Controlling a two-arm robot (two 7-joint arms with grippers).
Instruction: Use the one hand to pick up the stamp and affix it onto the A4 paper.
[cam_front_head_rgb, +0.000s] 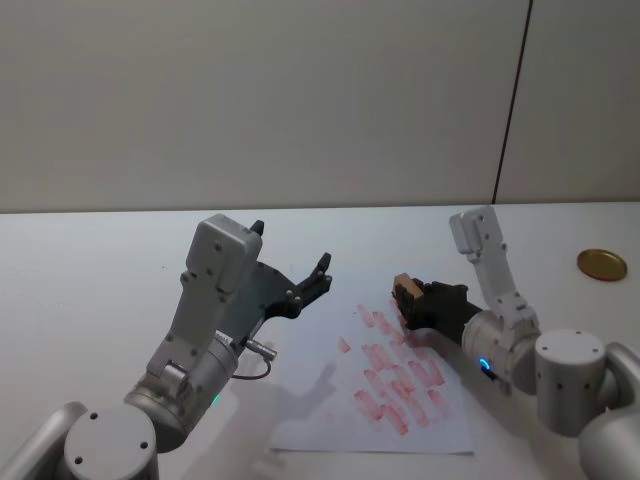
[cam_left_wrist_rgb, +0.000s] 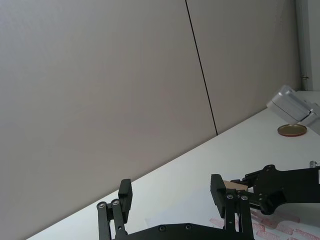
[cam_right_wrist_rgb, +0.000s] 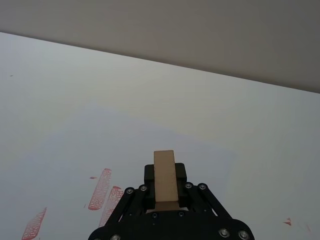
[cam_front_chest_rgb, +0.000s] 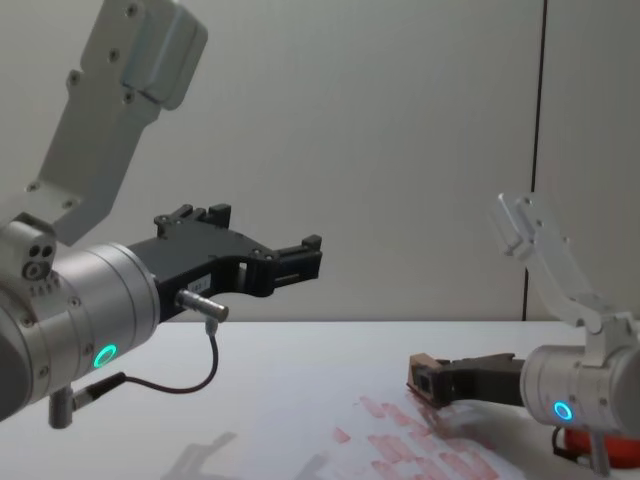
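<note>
Where the A4 paper lies on the white counter, my right gripper, the one with the blue-lit ring on its wrist, reaches in low over the sheet's far right corner. Its fingers pinch the stamp from both sides, and the tan wooden block sticks out past the fingertips, nearly level, at the paper's far edge. I cannot tell whether the block touches the sheet or hangs just clear of it. The right half of the paper carries rows of oblong red-pink marks. In my right wrist view they show a fine pattern inside a frame, but the characters are too small to read. My left gripper hangs well above the counter, just to the left of the paper's far left corner, with its fingers spread wide and nothing between them; a green ring glows on that wrist. A flat round golden-brown disc sits on the counter well to the right of the paper, beyond my right arm.
</note>
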